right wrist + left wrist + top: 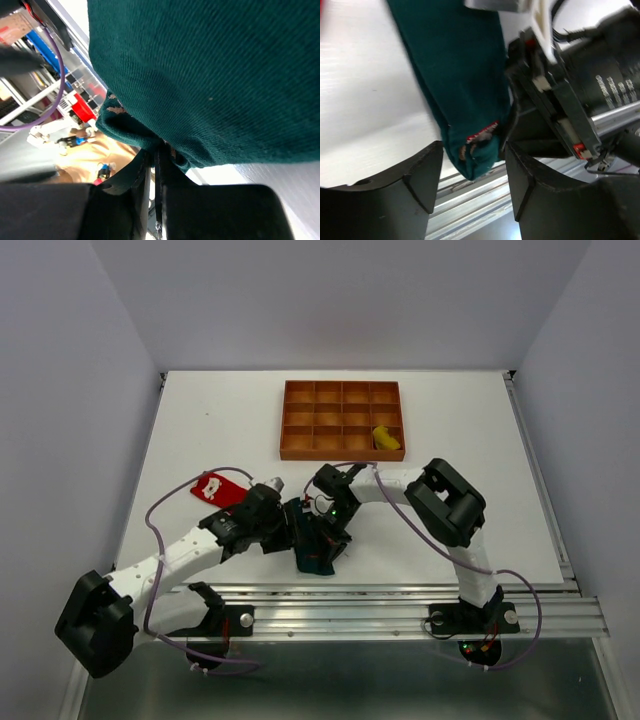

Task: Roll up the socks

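The dark teal sock (318,547) lies near the table's front edge between both arms. In the left wrist view the teal sock (462,85) hangs down with its end between my open left fingers (422,175). My left gripper (291,532) is open beside it. My right gripper (326,518) is shut on an edge of the teal sock (210,75). The red sock (219,487) lies flat to the left behind the left arm. The yellow sock (386,439) sits rolled in a compartment of the tray.
The orange-brown gridded tray (342,419) stands at the back middle of the white table. A metal rail (400,605) runs along the front edge. Purple cables loop by both arm bases.
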{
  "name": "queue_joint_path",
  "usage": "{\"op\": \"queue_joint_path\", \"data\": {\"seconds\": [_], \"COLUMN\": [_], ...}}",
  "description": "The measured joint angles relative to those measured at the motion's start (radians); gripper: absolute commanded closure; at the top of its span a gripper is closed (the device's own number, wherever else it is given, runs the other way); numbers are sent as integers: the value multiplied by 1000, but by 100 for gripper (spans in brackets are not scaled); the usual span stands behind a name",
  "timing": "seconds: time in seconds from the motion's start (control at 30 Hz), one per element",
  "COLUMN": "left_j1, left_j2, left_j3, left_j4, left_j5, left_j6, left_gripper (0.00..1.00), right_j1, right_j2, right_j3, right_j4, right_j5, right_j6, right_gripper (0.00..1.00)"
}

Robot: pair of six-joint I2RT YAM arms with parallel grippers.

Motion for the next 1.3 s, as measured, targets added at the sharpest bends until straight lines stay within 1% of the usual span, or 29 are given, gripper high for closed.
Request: {"op": "queue_joint_path", "data": {"seconds": [0.07,0.2,0.47,0.7,0.93,1.0,1.07,1.2,1.3], "left_j1": [-35,-71,-135,-141,-141,-141,-141,-141,-141], "left_j2": [0,3,83,84,83,83,83,99,127], "left_j3": [0,0,-13,-13,-13,-13,-26,-46,-46], "left_j4": [13,26,22,-66,-77,-72,-45,-14,5], "left_j5": [8,22,24,-37,-45,-45,-43,-42,-41], "left_j6": [2,2,-24,-74,-104,-112,-119,-138,-149], "left_gripper": [35,36,39,39,40,42,46,48,54], "right_j1": [0,0,0,0,-1,-1,-1,-1,-1], "right_j2": [8,18,28,29,31,33,37,38,38], "right_j3": [11,25,35,35,42,46,54,58,58], "right_j4": [-6,-15,-19,-20,-23,-25,-25,-17,-8], "right_j5": [-2,-3,-8,-8,-3,-1,0,5,8], "right_j6": [10,24,26,26,32,34,40,60,77], "right_gripper": [99,99,99,99,99,99,99,99,99]}}
